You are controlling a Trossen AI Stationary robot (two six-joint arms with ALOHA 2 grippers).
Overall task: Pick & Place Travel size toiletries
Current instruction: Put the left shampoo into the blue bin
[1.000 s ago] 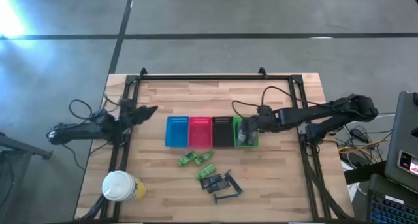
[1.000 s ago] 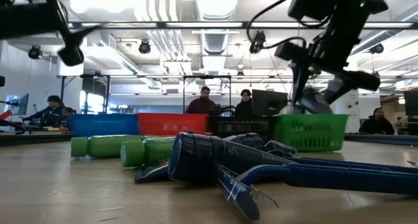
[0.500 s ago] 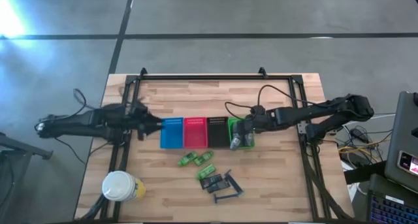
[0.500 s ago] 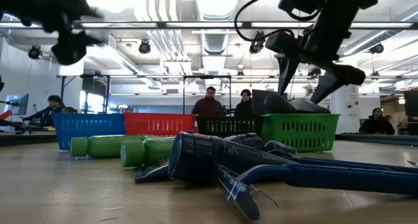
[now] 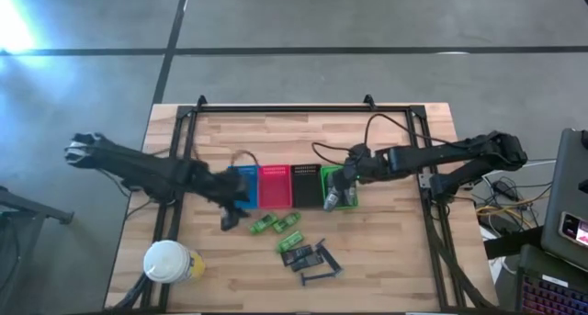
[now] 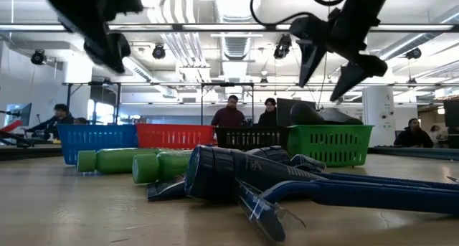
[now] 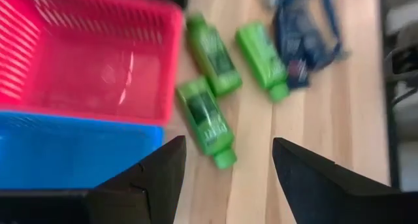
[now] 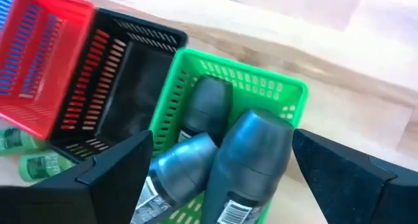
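The left gripper (image 5: 228,221) has swung in past the blue basket (image 5: 246,179), fingers half open and empty, green bottles (image 7: 208,116) just ahead on the worktop (image 5: 386,260). The right gripper (image 8: 219,185) has spread wide over the green basket (image 8: 261,83), grey tubes (image 8: 251,159) dropped inside. Razors (image 5: 320,276) lie beyond.

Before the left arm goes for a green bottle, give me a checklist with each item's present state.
1. Left gripper open: ok.
2. Left gripper holds nothing: ok.
3. Green bottles lie on the table, outside the baskets: ok.
4. Right gripper open above the green basket: ok.
5. Grey tubes lie inside the green basket: ok.
6. Left gripper centred over one bottle: cannot tell.
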